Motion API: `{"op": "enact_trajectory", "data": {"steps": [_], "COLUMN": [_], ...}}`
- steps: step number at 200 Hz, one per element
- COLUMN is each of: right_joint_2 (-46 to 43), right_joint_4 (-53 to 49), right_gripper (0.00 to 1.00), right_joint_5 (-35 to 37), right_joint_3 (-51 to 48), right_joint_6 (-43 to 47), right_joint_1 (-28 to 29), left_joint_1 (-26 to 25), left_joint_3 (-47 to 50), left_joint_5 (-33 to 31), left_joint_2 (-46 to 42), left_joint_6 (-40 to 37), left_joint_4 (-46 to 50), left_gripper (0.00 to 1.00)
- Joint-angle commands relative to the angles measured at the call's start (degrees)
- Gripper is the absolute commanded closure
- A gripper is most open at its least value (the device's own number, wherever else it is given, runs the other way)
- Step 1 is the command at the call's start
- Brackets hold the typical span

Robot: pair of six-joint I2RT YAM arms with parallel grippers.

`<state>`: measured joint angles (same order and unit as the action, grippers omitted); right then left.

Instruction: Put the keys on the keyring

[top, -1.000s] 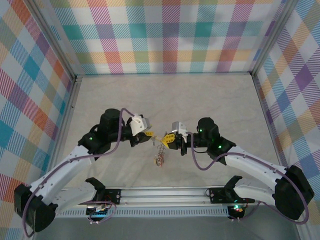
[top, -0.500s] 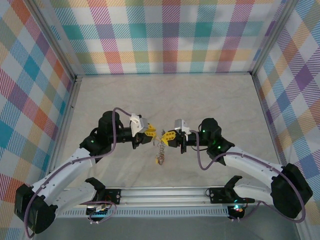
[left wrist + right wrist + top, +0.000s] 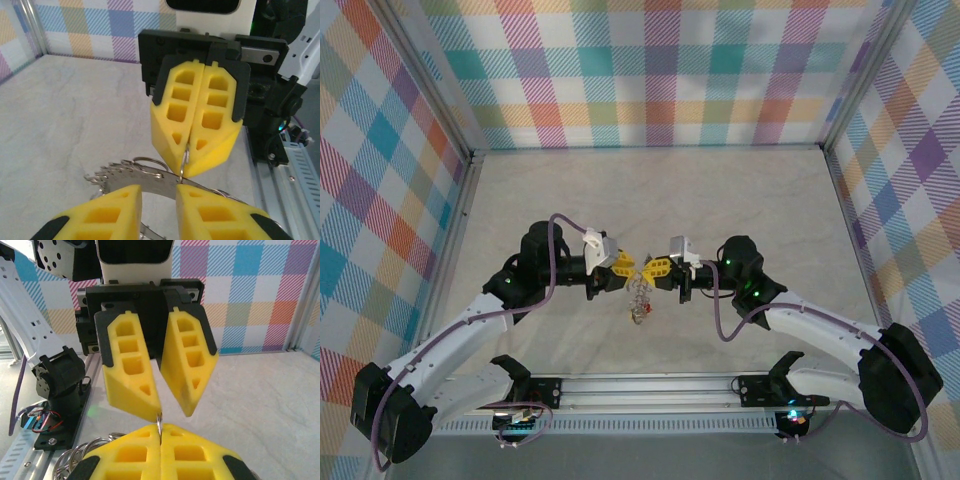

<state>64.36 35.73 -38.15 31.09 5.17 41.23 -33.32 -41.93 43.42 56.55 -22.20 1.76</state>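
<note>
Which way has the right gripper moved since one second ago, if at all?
Yes, slightly: in the top view the right gripper sits farther from the base rail, nearer the back wall.

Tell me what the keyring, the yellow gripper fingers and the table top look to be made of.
Keyring: metal, probably steel; grey, with a dull sheen and bright glints. Gripper fingers: yellow plastic, matte, likely printed or moulded, given the open pockets. Table top: smooth, pale, marble-patterned; whether it is stone or laminate cannot be told.
</note>
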Motion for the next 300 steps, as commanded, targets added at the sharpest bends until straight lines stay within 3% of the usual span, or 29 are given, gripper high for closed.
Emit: {"op": "enact_trajectory", "data": {"steps": [1,64,133,202,215,223,253,273,300], "right_joint_2": [-0.1,0.4,0.1,0.2,0.2,0.2,-0.1,-1.4,-2.6], "right_joint_4": [5.1,2.5,0.9,-5.9,-6.3,-6.6,-9.0,-14.2,-25.6], "right_gripper": [1.00,1.00,1.00,1.00,1.00,1.00,1.00,0.86,0.77], "right_joint_5": [-1.1,-1.9,-2.1,-0.7,-0.1,0.0,1.0,3.0,3.5], "right_joint_3": [0.5,1.7,2.6,4.3,4.3,4.3,4.4,4.9,7.8], "right_joint_6": [2.7,4.9,6.0,9.6,9.8,10.0,11.4,14.4,18.9], "right_joint_1": [0.2,1.0,1.9,3.6,3.7,3.7,3.7,3.7,3.6], "left_joint_1": [-0.4,-0.5,-1.5,-3.7,-3.9,-4.1,-4.2,-4.2,-4.4], "left_joint_3": [-1.8,-2.7,-2.2,-1.7,-1.7,-1.6,-2.1,-4.3,-9.4], "left_joint_5": [3.3,4.9,3.4,3.4,2.8,2.3,0.4,-0.1,-0.9], "left_joint_2": [-0.2,1.6,2.2,1.6,1.6,1.6,1.5,1.8,3.6], "left_joint_6": [-1.2,-0.5,-2.0,-3.8,-4.0,-4.0,-4.3,-4.6,-10.4], "left_joint_4": [1.8,1.0,0.0,-1.2,-1.6,-1.8,-1.1,2.9,13.5], "left_gripper": [0.74,0.73,0.90,0.89,0.91,1.00,1.00,1.00,1.00]}}
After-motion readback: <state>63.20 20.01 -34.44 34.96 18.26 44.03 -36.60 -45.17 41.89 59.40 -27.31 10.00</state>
